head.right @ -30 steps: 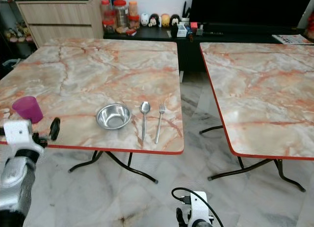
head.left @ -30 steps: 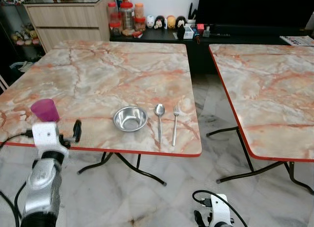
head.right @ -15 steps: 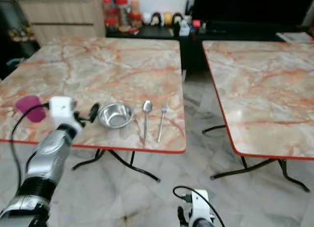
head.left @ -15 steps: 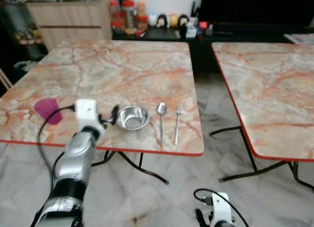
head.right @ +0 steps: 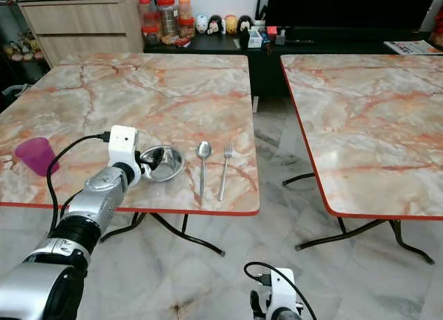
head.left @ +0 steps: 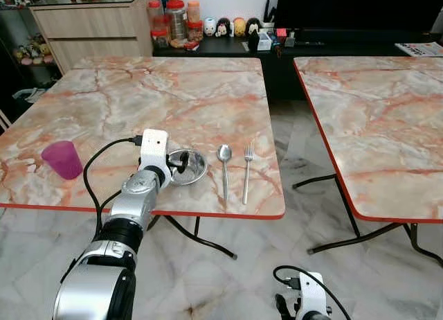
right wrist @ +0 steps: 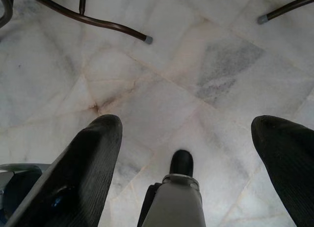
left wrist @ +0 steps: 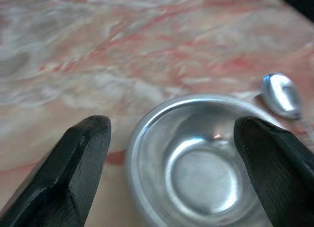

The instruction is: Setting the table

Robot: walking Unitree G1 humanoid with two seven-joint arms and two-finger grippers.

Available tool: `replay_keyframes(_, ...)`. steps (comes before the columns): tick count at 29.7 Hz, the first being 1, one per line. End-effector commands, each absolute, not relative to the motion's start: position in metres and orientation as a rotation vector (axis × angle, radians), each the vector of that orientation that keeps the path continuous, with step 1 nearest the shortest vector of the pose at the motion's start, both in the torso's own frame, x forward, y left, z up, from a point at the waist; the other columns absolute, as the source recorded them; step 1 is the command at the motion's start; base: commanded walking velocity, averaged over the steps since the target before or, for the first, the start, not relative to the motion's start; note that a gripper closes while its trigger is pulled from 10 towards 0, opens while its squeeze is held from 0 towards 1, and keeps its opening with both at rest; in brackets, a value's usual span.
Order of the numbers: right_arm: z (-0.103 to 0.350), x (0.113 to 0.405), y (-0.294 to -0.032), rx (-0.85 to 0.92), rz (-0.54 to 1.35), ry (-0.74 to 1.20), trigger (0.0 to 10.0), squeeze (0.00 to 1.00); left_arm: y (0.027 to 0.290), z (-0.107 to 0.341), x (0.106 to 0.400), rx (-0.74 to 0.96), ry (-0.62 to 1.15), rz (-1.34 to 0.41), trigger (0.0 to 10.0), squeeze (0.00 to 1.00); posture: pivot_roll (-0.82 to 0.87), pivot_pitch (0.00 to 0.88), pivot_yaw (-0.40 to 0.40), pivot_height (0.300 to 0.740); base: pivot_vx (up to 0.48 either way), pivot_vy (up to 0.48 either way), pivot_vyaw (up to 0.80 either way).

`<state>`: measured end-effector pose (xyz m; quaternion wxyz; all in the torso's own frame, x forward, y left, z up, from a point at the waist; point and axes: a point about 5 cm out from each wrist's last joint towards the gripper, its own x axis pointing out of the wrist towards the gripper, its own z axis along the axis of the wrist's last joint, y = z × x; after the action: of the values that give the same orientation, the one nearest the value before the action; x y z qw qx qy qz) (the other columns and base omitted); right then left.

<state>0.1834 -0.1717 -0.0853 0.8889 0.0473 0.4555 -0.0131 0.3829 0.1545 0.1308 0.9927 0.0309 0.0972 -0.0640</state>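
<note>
head stereo pair: high, facing forward and down over two marble tables [head.left: 208, 105], both eyes sharing the same scene with slight sideways offset | left wrist view: very close, looking along its black fingers [left wrist: 73, 168] onto steel bowl [left wrist: 196, 163] and spoon [left wrist: 280, 95], shared with head views | right wrist view: low, aimed down at tiled floor [right wrist: 206, 89]
</note>
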Motion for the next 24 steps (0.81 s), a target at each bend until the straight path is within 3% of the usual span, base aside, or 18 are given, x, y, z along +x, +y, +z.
replay_keyframes(1,-0.086,0.183,-0.172,0.103,-0.036,0.947,10.0,0.0,0.159,0.132,0.385,0.1,0.217,-0.106,10.0,0.0,-0.02,0.0,0.018,0.74,0.0,0.0,0.0)
replay_keyframes(24,-0.085,0.183,-0.174,0.102,-0.035,0.947,10.0,0.0,0.153,0.107,0.381,-0.033,0.413,-0.043,10.0,0.0,-0.04,0.0,0.017,0.74,0.0,0.0,0.0)
